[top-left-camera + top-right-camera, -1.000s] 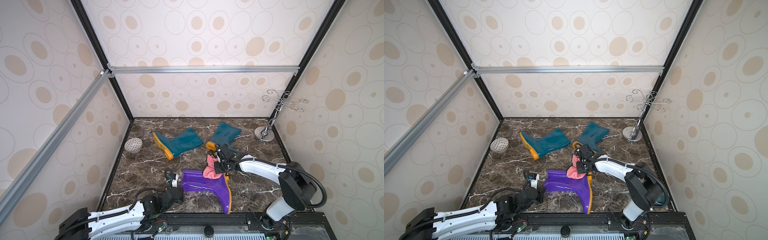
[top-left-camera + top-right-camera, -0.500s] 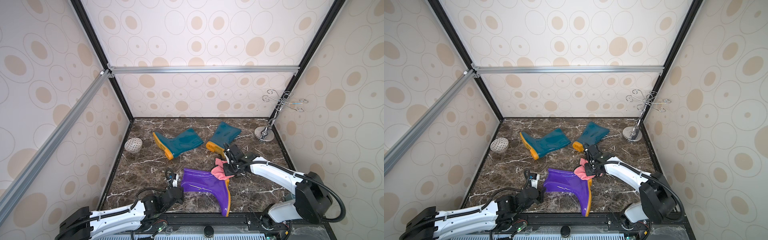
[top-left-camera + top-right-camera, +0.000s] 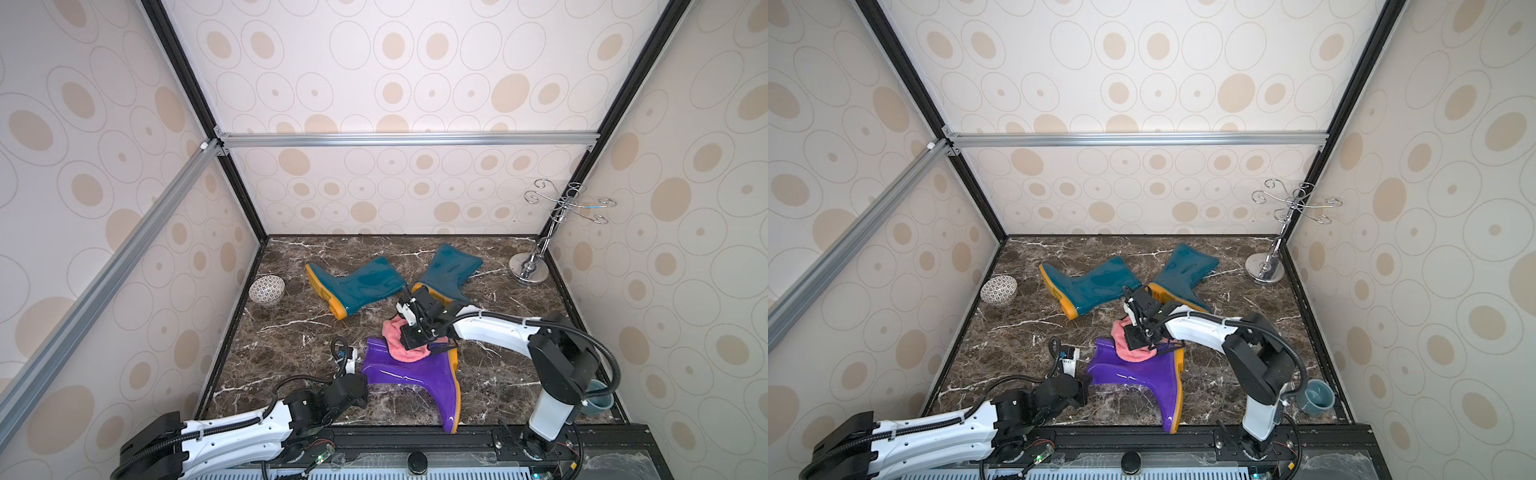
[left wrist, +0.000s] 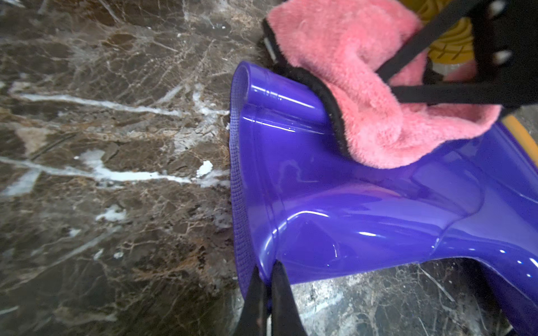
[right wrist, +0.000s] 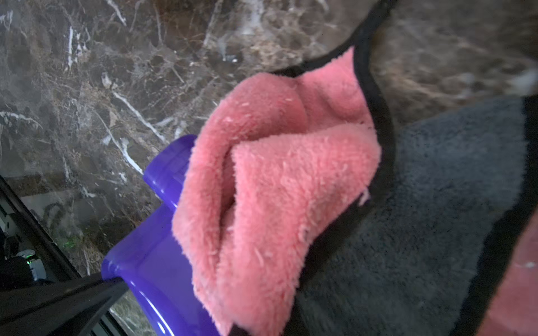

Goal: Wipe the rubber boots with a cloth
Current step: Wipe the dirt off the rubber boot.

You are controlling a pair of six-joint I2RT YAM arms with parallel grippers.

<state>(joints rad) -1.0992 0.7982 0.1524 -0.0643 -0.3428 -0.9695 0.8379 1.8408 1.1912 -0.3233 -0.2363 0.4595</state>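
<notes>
A purple rubber boot [image 3: 411,376] lies on its side near the front of the marble floor, its yellow sole to the right. My left gripper [image 4: 265,275] is shut on the rim of its open top. The pink cloth [image 3: 405,349] with a dark edge is bunched on the boot's shaft near the opening. My right gripper [image 3: 409,338] is shut on the cloth and presses down on it; in the right wrist view the cloth [image 5: 270,189] hides its jaws. Two teal rubber boots [image 3: 359,284] [image 3: 451,270] lie farther back.
A patterned bowl [image 3: 267,291] sits at the left wall. A chrome hook stand [image 3: 528,272] stands in the back right corner. A blue-grey cup [image 3: 598,401] is at the front right by the right arm's base. Walls close in three sides.
The right gripper carried the cloth right toward the sole, then back left toward the boot's opening. The left gripper kept its hold on the rim.
</notes>
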